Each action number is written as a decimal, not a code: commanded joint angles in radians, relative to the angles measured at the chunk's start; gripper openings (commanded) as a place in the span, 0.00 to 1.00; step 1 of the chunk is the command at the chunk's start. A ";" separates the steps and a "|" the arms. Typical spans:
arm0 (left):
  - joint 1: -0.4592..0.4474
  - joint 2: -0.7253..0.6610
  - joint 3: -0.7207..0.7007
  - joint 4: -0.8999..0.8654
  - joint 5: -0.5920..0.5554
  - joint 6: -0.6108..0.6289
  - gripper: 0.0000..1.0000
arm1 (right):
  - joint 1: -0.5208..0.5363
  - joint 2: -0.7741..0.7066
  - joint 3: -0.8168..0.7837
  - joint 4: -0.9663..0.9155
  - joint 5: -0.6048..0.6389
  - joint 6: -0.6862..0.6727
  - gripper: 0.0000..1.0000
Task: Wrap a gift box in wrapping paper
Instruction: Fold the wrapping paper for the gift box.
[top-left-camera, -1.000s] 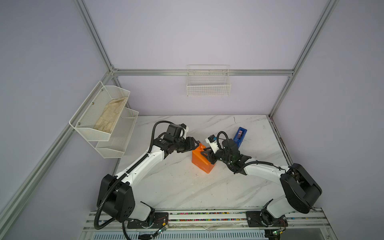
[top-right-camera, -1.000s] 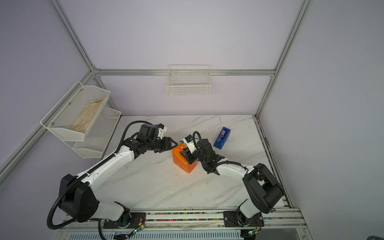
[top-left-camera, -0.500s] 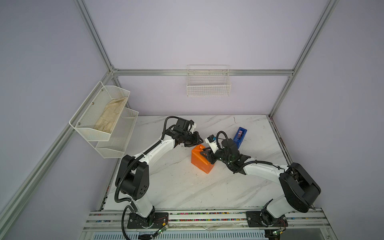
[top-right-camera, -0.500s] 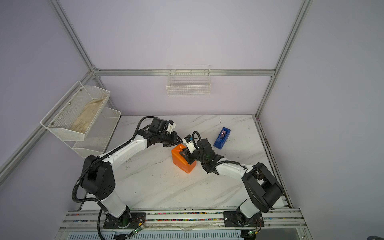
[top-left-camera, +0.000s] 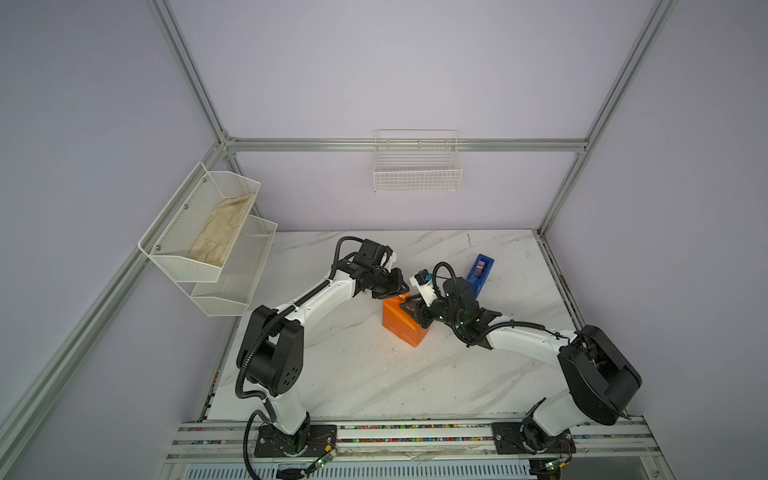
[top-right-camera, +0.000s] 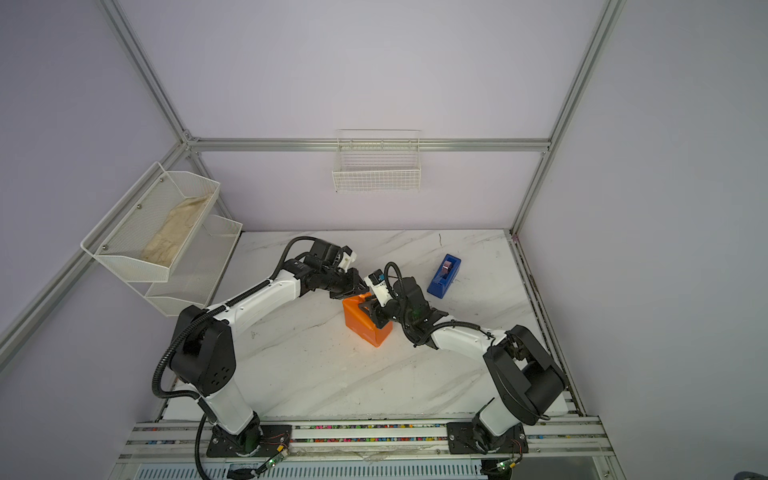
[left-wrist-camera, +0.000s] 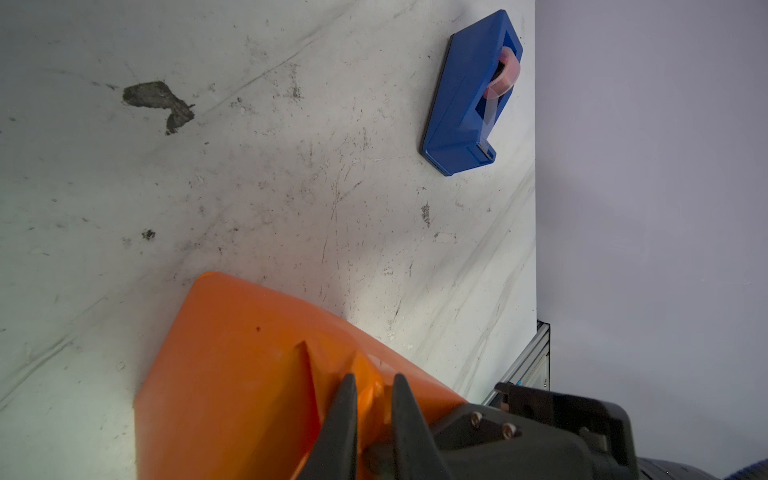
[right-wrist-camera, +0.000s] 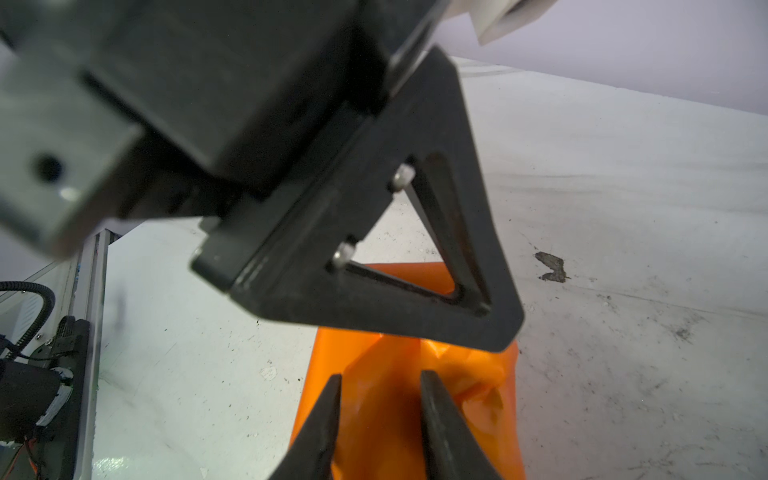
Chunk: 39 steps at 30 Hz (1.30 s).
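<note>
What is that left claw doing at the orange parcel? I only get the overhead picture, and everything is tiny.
Observer: Its wrist camera shows the left gripper pinching a raised fold of the wrapping paper between its tips.
Operator: And the blue thing behind?
Observer: A tape dispenser. Close up, a clear strip runs from its roll to the cutter.
Operator: The other claw?
Observer: The right gripper has its jaws apart over creased paper.

wrapping paper (top-left-camera: 401, 328): table (top-left-camera: 374, 374) centre | tape dispenser (top-left-camera: 481, 274): behind-right | cloth (top-left-camera: 220, 232): left rack (top-left-camera: 183, 262)
</note>
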 joint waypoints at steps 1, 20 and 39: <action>-0.005 -0.020 0.015 -0.052 -0.033 0.035 0.17 | 0.014 -0.012 0.020 -0.090 -0.033 0.012 0.37; -0.002 -0.040 -0.063 -0.071 -0.066 0.058 0.13 | -0.120 -0.198 0.102 -0.270 -0.032 0.504 0.20; -0.002 -0.035 -0.075 -0.072 -0.060 0.057 0.12 | -0.081 -0.102 0.007 -0.225 -0.101 0.753 0.00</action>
